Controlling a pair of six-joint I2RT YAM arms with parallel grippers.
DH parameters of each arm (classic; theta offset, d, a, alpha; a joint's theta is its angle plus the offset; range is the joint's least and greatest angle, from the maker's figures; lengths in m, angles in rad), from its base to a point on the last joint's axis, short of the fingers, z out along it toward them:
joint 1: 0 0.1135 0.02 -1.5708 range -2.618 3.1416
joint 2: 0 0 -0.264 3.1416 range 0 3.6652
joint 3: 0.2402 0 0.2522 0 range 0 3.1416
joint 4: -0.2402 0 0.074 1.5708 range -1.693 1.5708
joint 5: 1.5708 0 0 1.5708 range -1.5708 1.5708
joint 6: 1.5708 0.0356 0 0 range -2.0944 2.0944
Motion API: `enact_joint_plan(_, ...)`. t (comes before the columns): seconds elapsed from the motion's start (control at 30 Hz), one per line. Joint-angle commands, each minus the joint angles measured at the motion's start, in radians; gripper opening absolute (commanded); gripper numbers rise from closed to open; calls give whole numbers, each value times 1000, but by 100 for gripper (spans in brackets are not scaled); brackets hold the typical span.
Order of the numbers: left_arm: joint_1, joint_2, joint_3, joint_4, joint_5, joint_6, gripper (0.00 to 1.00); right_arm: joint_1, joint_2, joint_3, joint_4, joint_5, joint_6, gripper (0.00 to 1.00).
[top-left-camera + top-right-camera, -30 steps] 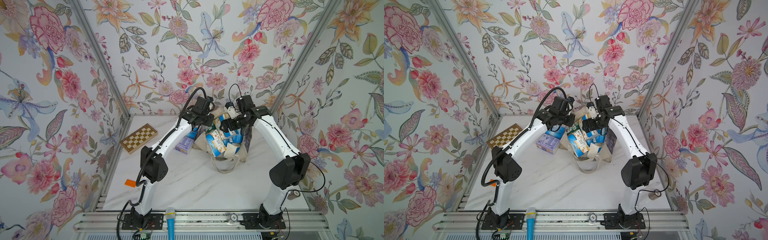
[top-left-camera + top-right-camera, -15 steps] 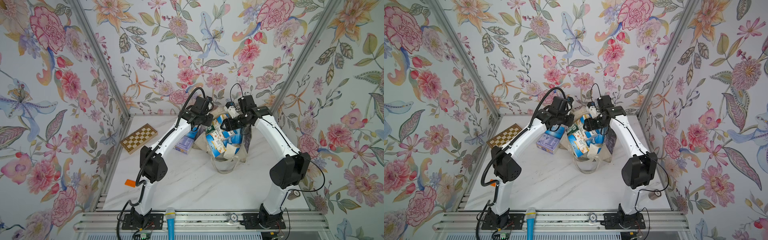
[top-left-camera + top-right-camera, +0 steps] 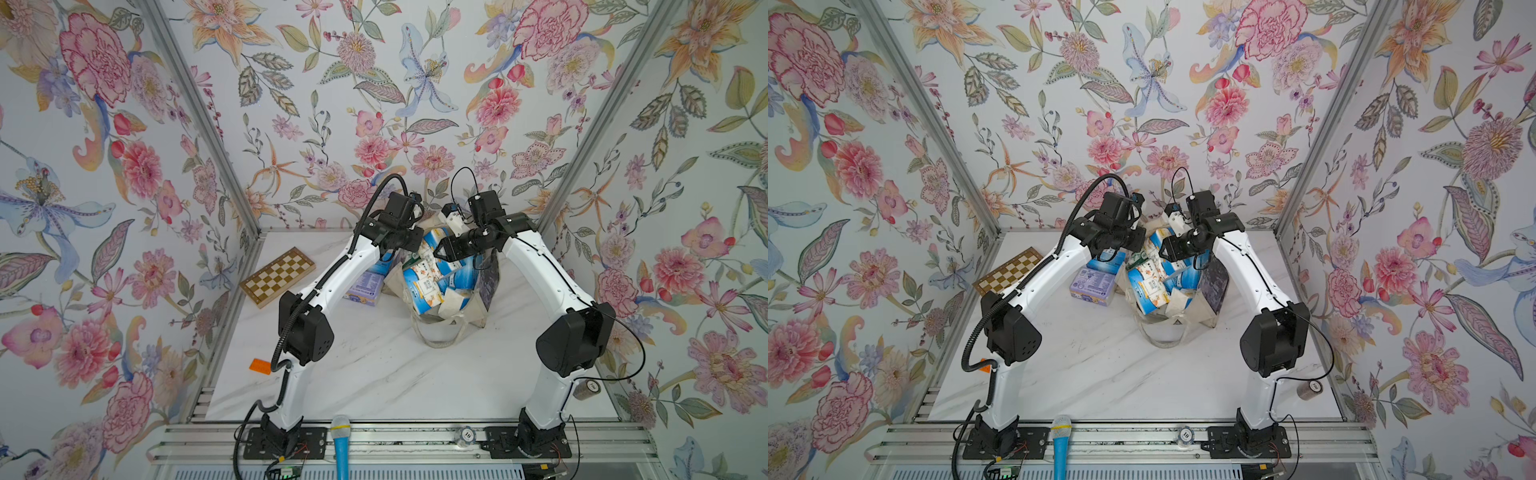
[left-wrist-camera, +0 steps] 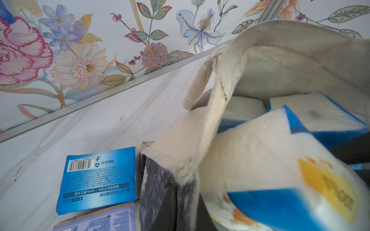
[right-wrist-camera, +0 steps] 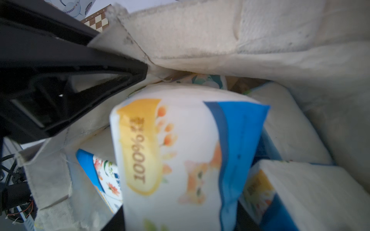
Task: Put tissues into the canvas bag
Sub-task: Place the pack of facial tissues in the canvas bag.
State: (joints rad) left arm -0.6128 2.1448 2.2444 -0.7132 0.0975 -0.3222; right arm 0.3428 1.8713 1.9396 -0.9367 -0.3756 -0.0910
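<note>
1. canvas bag (image 3: pixel 476 311): a cream cloth tote that stood open near the far edge of the table (image 3: pixel 374 374), right of its middle. A dark grey printed panel (image 3: pixel 491 274) faced the right edge. The looped handles (image 3: pixel 440 338) lay slack on the table at the near side.

2. tissues (image 3: pixel 428 286): blue-and-white packs filled the bag to its mouth and lay at mixed angles. Their number could not be told.

3. cat-printed pack (image 5: pixel 176 160): white with a blue band, a yellow label and an orange kitten. It was uppermost in the bag's mouth and blurred in both wrist views.

4. blue pack (image 4: pixel 98 178): it lay flat on the table outside the bag, barcode side up, just beside the bag's left side.

5. lavender pack (image 3: pixel 1094 286): it also lay outside the bag, just beside the blue pack on its near side.

6. left gripper (image 5: pixel 138 75): it was at the bag's left rim, its jaws nipped together with the canvas edge pinched between them.

7. right gripper (image 3: pixel 440 251): it reached over the bag's mouth from the right. Its jaws stood apart on either side of the cat-printed pack. Whether they pressed on the pack could not be told.

8. chessboard (image 3: pixel 277 276): a wooden board that lay flat at the left edge of the table, toward the far left corner, well apart from the bag.

9. orange tag (image 3: pixel 259 366): it lay at the left edge, nearer the front.

10. blue microphone (image 3: pixel 340 440): it sat on the metal rail before the front edge, between the two arm bases.
</note>
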Motion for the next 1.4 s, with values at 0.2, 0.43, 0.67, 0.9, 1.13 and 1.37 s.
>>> enact_joint_plan(0.2,21,-43,-26,-2,6,-9,14,132,-205,-274,365,293,-209,52)
enact_joint_plan(0.43,34,-46,-30,1,21,-15,14,125,-472,-655,818,300,-310,54)
enact_joint_plan(0.67,51,-59,-48,24,48,-33,14,111,-586,-867,1102,249,-455,54)
enact_joint_plan(0.9,67,-60,-59,46,98,-60,14,96,-578,-960,1331,246,-561,54)
enact_joint_plan(1.13,77,-50,-62,69,147,-93,14,91,-500,-1002,1522,198,-661,54)
enact_joint_plan(1.37,83,-51,-62,69,149,-98,14,86,-437,-1001,1479,125,-731,55)
